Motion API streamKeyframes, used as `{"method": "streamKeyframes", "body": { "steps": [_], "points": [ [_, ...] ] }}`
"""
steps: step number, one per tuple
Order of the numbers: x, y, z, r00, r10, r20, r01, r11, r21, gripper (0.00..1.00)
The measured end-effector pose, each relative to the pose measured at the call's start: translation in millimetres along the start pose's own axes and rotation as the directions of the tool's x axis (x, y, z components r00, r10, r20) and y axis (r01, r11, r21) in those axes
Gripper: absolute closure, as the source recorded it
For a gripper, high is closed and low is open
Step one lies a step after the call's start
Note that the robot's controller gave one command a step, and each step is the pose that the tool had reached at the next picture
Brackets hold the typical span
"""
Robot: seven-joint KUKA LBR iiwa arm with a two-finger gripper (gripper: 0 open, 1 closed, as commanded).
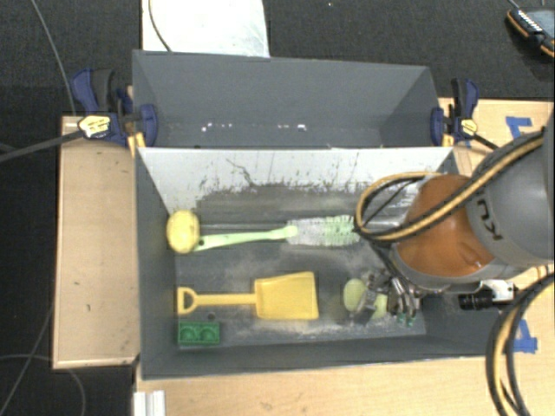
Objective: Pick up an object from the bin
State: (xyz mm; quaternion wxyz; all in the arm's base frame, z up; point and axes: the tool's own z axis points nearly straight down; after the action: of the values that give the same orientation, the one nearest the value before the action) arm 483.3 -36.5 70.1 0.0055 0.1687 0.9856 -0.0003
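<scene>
Down in the front right of the bin (277, 102) we see a small pale yellow-green lump (353, 295) lying on the floor. It is rounded, so we read no clear long axis or heading. The jaws sit just to its right, under the orange cover (442, 237) of the wrist. Whether they touch the lump, and whether they stand open or closed, we cannot tell, as the dark parts there run together.

The front wall lies near the lump. To its left a narrow strip of bare floor parts it from the blade of a yellow toy shovel (282, 298). The shovel lies along the front wall with its handle pointing left. Behind the lump, a green brush (260, 235) stretches left to right, its yellow ball end to the left and its bristles reaching the arm's cables (386, 199). A green block (199, 333) sits in the front left corner, well apart. We see most open floor behind the brush, toward the back wall.
</scene>
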Motion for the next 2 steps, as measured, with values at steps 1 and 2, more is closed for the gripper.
{"method": "streamKeyframes", "body": {
  "steps": [1,2],
  "points": [
    [-0.1,-0.1,-0.1,1.0,-0.002,0.0,0.002,1.0,0.0,1.0],
    [-0.3,-0.1,-1.8,1.0,-0.005,0.002,0.005,1.0,0.0,1.0]
  ]
}}
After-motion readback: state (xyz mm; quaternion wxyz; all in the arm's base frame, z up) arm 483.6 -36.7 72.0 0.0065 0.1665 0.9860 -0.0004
